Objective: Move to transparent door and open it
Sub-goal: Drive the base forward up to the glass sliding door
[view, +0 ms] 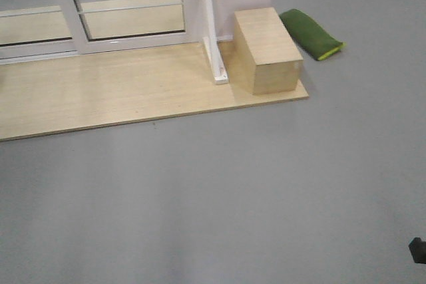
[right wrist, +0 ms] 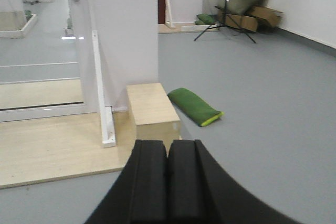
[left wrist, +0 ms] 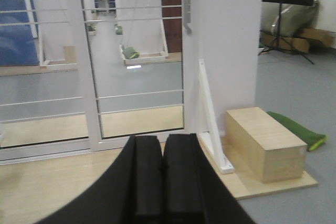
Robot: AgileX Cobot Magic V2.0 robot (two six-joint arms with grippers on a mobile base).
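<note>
Approach unfinished. Transparent door (left wrist: 139, 66) sits upper centre of left-wrist frame, apparently shut, handle (left wrist: 187, 4) untouched. Left gripper (left wrist: 161, 182) and right gripper (right wrist: 168, 182): fingers pressed together, empty. Remaining: close in, slide it.

transparent door (left wrist: 139, 61) top cropped, handle (left wrist: 187, 4) blurred

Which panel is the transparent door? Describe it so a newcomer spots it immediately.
Start at the white wall behind the wooden box. The transparent door is the white-framed glass panel directly left of it. Unlike the neighbouring panel, it carries a pale handle on its stile.
</note>
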